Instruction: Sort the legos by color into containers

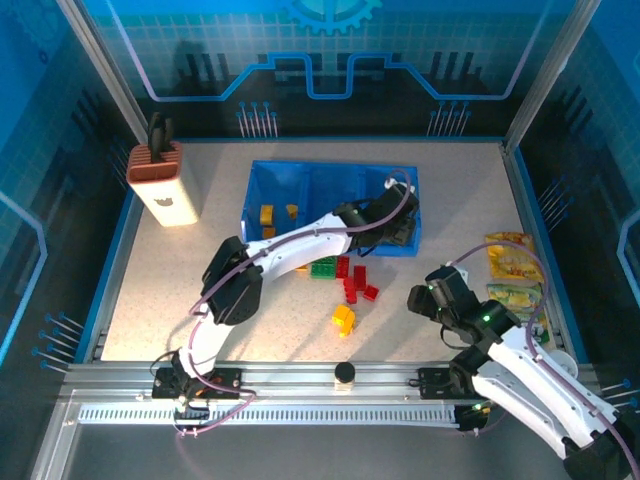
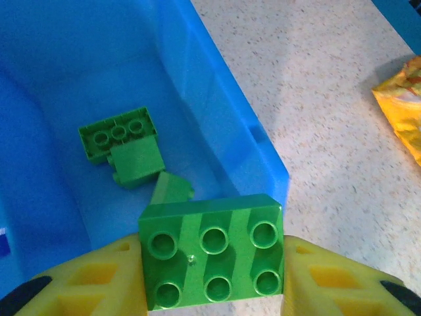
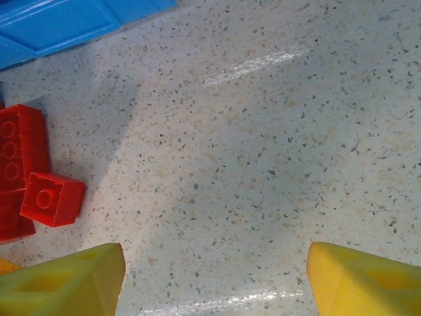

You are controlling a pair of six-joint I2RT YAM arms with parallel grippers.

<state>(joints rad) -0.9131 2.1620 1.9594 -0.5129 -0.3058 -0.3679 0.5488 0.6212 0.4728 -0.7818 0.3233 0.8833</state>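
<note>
Over the bin's right-hand compartment, left jaws are clamping a green brick, long axis spanning jaw to jaw, above other green bricks, while right jaws are hanging apart right of red bricks on the table.

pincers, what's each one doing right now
Left pincer: closed on a green six-stud plastic brick.
Right pincer: open, holding nothing.

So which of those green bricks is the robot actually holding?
The six-stud green brick, clamped between the left jaws over the bin's edge. The other green bricks lie loose inside the bin, touched by nothing.
</note>
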